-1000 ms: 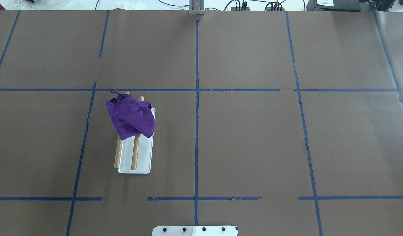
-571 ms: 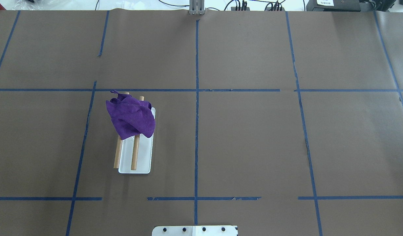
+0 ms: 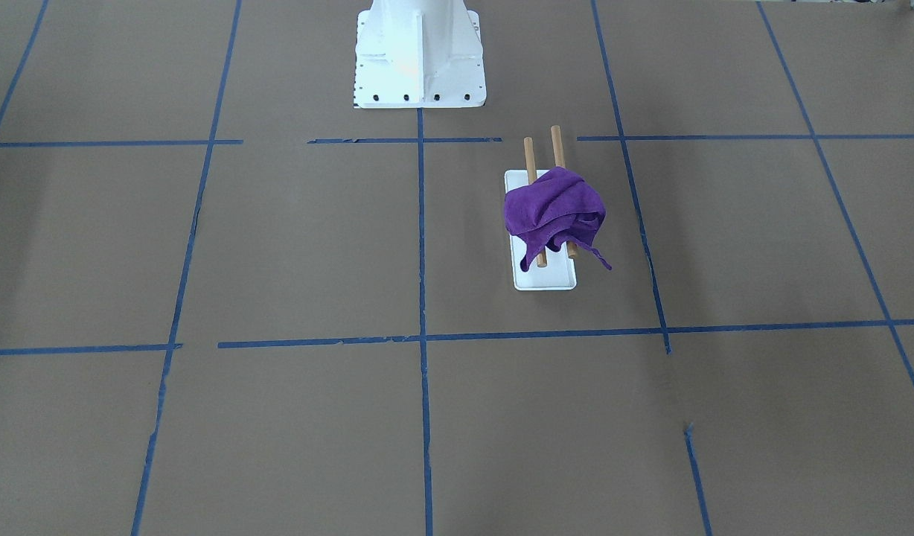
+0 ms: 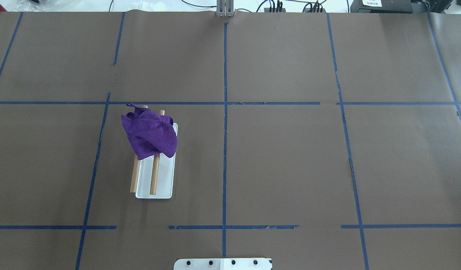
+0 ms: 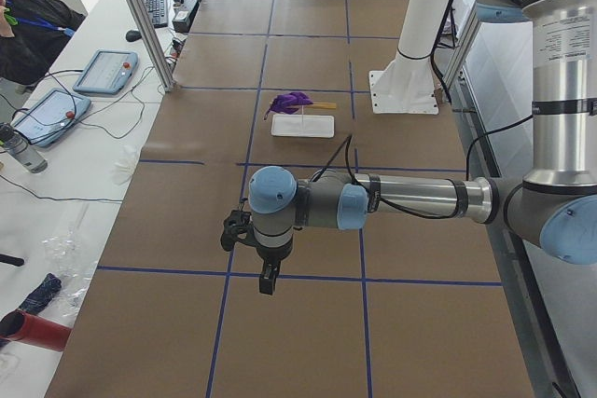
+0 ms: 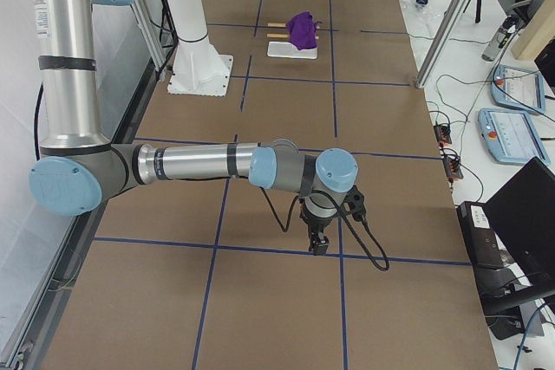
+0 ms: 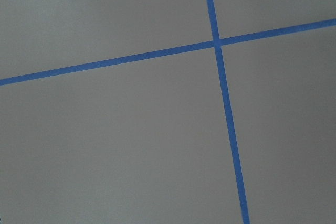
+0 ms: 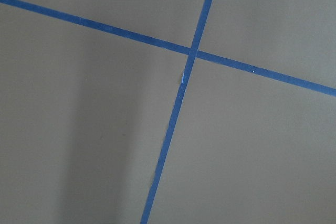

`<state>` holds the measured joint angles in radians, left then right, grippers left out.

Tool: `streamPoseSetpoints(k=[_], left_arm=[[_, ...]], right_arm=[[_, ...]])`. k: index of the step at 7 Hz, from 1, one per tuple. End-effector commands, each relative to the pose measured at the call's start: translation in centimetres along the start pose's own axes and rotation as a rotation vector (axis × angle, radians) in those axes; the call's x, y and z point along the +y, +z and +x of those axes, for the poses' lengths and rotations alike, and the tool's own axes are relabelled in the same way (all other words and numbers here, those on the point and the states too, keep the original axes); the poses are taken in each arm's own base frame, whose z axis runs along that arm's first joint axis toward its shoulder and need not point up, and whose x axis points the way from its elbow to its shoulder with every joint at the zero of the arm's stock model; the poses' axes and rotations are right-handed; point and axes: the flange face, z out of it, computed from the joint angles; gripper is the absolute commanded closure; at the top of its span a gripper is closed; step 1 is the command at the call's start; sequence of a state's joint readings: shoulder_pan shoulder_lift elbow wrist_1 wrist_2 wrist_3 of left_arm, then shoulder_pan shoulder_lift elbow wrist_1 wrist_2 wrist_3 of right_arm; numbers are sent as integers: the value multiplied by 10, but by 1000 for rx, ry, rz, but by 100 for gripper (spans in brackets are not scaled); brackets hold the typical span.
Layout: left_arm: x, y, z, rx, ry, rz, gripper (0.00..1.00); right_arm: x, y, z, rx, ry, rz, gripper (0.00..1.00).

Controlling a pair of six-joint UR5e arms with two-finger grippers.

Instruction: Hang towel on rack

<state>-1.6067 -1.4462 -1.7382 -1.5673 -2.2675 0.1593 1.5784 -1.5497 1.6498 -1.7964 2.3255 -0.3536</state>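
Observation:
A purple towel [image 4: 149, 137] lies bunched over the far end of a rack of two wooden rods [image 4: 154, 180] on a white base [image 4: 165, 183]. It also shows in the front-facing view [image 3: 552, 212], draped over the rods [image 3: 555, 145]. Neither gripper is near it. My left gripper [image 5: 267, 281] shows only in the exterior left view, pointing down over bare table far from the rack [image 5: 303, 125]. My right gripper [image 6: 318, 244] shows only in the exterior right view, likewise far from the towel [image 6: 303, 29]. I cannot tell whether either is open or shut.
Brown paper with blue tape lines [image 4: 225, 150] covers the table. The robot's white base [image 3: 418, 56] stands at the table's edge. Tablets and cables [image 5: 56, 100] lie beyond the table's far side. Both wrist views show only paper and tape.

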Motion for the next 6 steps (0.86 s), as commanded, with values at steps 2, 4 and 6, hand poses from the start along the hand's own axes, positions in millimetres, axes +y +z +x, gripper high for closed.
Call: streamPoseSetpoints(k=[2,4,6], left_arm=[[2,-6,3,-1,4,11,0],[2,-8,6,-1,10,14,0],[1,-8,6,-3,11,15,0]], right_arm=[[0,0,0,0,0,1,0],[0,0,0,0,1,1,0],[0,-1,-1,1,-1,2,0]])
